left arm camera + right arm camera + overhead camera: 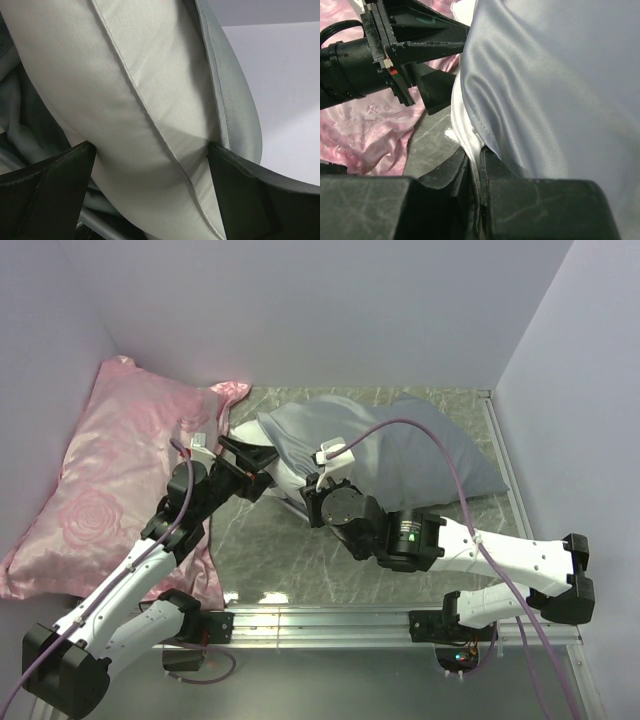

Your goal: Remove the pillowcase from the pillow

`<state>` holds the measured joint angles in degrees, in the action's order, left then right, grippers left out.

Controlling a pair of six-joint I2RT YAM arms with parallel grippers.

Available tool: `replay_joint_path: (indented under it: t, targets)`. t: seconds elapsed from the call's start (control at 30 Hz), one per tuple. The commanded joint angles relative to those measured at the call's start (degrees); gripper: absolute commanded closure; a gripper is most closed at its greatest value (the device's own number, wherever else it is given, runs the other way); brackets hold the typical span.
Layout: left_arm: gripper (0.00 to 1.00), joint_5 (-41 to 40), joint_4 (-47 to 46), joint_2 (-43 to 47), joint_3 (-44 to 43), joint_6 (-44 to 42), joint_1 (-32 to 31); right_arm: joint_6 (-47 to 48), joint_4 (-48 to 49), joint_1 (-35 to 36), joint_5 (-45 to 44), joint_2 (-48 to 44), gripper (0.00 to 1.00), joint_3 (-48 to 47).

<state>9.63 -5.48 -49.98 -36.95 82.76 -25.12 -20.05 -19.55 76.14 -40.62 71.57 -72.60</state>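
Observation:
The grey pillowcase (pixel 420 455) lies at the back middle of the table with the pillow inside. The pillow's white end (pixel 290 478) sticks out of the case's left opening. My left gripper (pixel 268 470) stands open, its fingers straddling that white end (pixel 140 90), with the grey pillowcase (pixel 235 110) beside it. My right gripper (pixel 308 490) is shut at the near side of the opening. A white fold of the pillow (pixel 462 125) runs into my right gripper (pixel 481 155), and the hem of the pillowcase (pixel 555 90) lies against its right finger.
A pink rose-patterned satin pillow (pixel 110 470) leans along the left wall, under my left arm. Dark marbled tabletop (pixel 280 550) shows in front of the pillowcase. A metal rail (pixel 330 620) runs along the near edge. Walls close in at the back and both sides.

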Motion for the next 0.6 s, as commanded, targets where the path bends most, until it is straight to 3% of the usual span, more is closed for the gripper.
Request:
replay_joint_path:
  t: [0.0, 0.57]
  targets:
    - [0.01, 0.1, -5.9, 1.2, -1.2, -1.1, 0.4, -2.2, 8.1, 2.1, -0.2, 0.0, 1.0, -0.1]
    - [0.01, 6.8, -11.1, -3.5, -2.9, -4.6, 1.9, -1.5, 7.6, 3.0, 0.0, 2.7, 1.0, -0.1]
